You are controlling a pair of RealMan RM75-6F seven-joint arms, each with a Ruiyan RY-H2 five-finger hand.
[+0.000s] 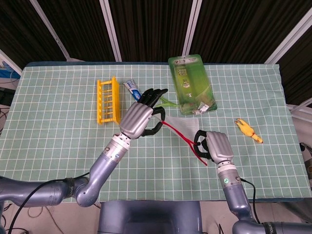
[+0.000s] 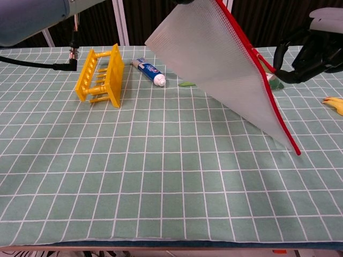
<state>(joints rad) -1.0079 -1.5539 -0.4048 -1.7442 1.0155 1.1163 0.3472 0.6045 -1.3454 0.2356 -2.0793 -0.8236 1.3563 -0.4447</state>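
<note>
From the head view, the left hand (image 1: 139,118) grips the upper corner of a translucent mesh pouch (image 1: 185,127) with a red zipper edge, its dark fingers curled around the fabric; the right hand (image 1: 218,146) pinches the red zipper pull at the pouch's lower end, fingers curled in; a yellow plastic rack (image 1: 108,102) with thin rungs lies on the green gridded tablecloth (image 1: 53,126), a toothpaste tube (image 1: 132,87) just beside it; a glossy green blister pack (image 1: 190,85) sits further back, a small yellow rubber chicken (image 1: 248,130) well apart to the right.

From the chest view, the pouch (image 2: 220,59) hangs taut as a pale woven triangle, lifted off the cloth; the right hand (image 2: 313,53) shows its fingers bent around the pull; the left hand lies out of frame.
</note>
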